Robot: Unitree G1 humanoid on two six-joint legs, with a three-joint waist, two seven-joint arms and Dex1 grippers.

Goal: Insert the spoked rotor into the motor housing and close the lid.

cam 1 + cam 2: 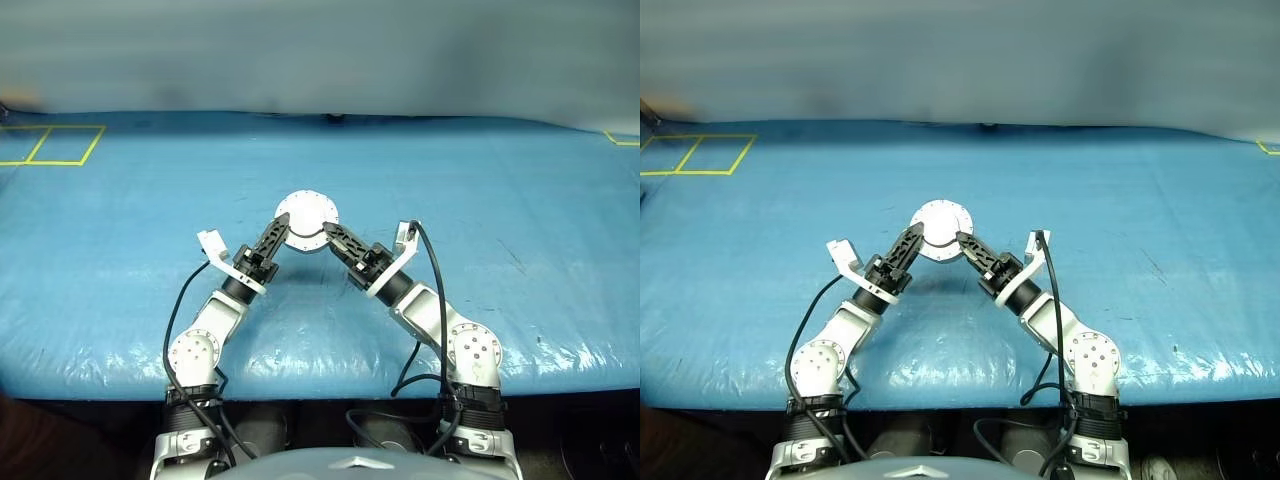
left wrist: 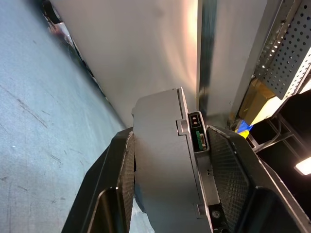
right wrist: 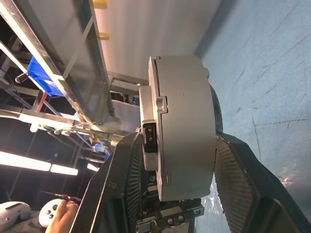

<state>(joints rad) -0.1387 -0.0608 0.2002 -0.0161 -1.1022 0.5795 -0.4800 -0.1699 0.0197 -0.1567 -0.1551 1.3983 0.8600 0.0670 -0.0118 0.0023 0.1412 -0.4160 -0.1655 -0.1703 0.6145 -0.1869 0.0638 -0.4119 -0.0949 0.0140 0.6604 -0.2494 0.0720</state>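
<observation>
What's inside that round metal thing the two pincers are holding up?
Hidden: the motor housing is closed, its plain lid facing the camera. Left pincer and right pincer grip its edges.

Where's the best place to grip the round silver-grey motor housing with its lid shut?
Pinch across its thickness at the rim, one finger on each flat face, coming from below at the sides. The closed round silver-grey motor housing is a flat-faced drum with a curved, harder-to-pinch wall. Both the left gripper and right gripper already clamp it this way above the blue table cover.
</observation>
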